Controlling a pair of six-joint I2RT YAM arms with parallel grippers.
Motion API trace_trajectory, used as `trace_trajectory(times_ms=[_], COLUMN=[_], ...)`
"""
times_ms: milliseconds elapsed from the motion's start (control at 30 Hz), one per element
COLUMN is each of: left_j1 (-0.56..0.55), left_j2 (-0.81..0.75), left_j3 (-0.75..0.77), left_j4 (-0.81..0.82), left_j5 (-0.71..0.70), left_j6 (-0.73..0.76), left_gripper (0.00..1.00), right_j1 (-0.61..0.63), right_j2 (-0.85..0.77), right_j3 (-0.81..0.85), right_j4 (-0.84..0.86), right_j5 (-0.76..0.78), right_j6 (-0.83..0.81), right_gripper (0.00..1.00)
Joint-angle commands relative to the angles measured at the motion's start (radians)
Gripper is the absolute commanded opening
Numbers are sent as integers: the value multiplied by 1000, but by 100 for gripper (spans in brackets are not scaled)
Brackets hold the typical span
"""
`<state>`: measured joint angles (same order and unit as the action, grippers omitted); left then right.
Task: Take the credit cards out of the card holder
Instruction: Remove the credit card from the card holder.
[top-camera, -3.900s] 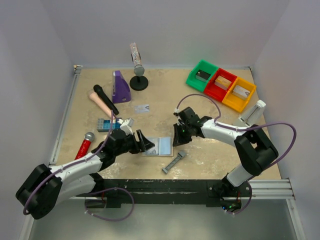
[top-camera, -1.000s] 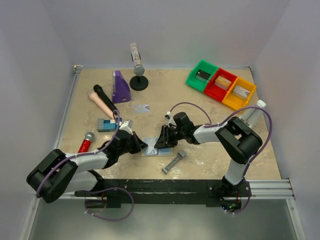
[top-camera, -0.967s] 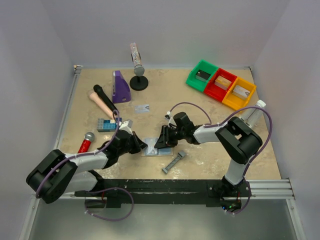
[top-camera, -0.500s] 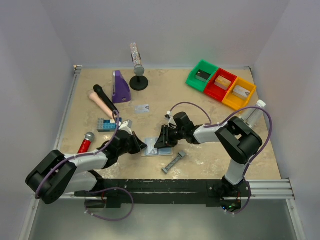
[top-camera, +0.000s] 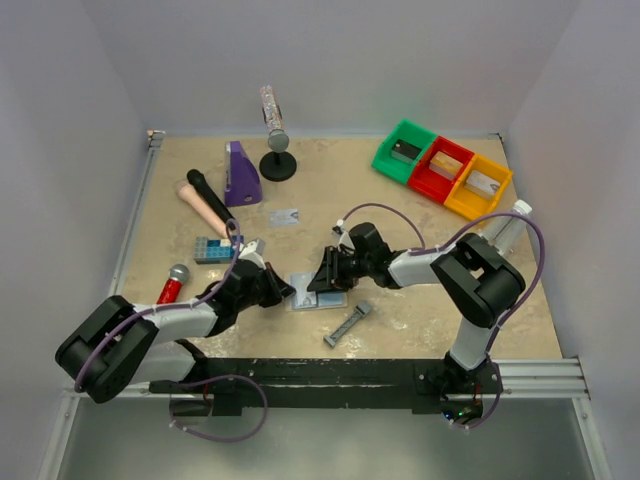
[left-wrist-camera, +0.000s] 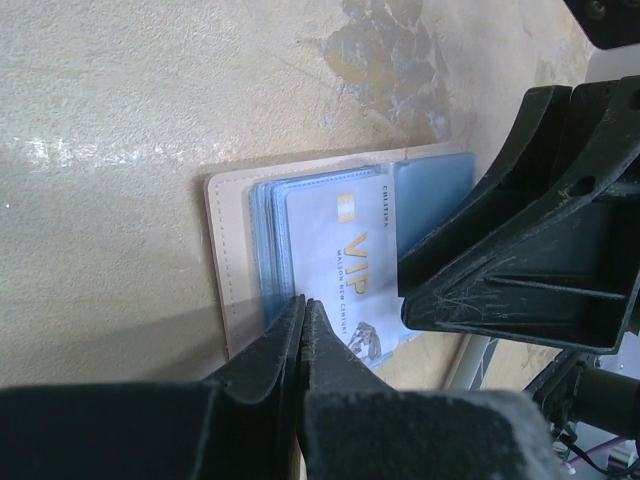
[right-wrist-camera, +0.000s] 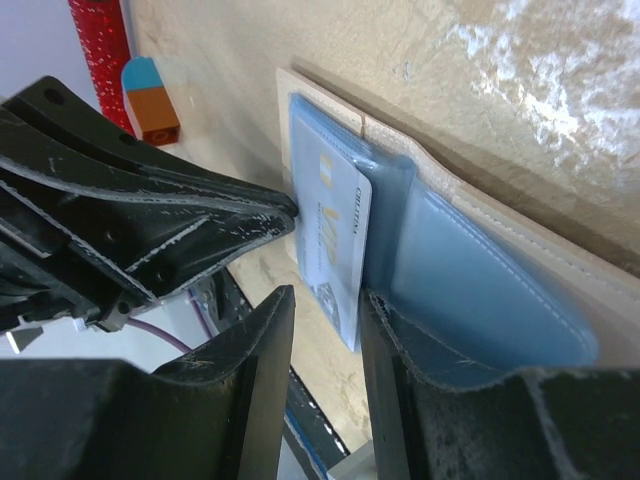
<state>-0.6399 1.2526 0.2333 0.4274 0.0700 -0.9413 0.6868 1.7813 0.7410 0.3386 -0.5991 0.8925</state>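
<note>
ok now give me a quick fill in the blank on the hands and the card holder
1. The left hand is ____ (open/shut), tips on the card holder.
2. The pale card poking out of the holder reads ____ in gold.
3. The right hand has that card's edge in the gap ____ its two fingers.
4. The middle bin in the row of three is ____.

Missing words: shut; VIP; between; red

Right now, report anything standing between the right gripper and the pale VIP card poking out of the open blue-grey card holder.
Nothing visible does: the pale VIP card's free corner sits in the gap between the right gripper's open fingers. The shut left gripper rests at the card's far edge, over the tan-edged card holder.
</note>
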Motion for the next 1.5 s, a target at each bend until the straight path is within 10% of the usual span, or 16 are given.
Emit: trace_trajectory(times_ms=[0, 1133, 1467], left_j1=[3, 3, 3], left_j2=[34, 102, 67], left_j3=[-23, -61, -58], left_j4=[-9, 157, 80], left_j5=[-13, 48, 10], left_j6=[7, -28, -31], left_gripper=[0, 0, 22], right_j1=[-7, -4, -9], right_j2=[-2, 53, -6], right_j3=[-2, 9, 8], right_j4=[112, 197, 89], right_j5=[-44, -130, -99], right_j6=[51, 69, 16], right_gripper=[37, 36, 31])
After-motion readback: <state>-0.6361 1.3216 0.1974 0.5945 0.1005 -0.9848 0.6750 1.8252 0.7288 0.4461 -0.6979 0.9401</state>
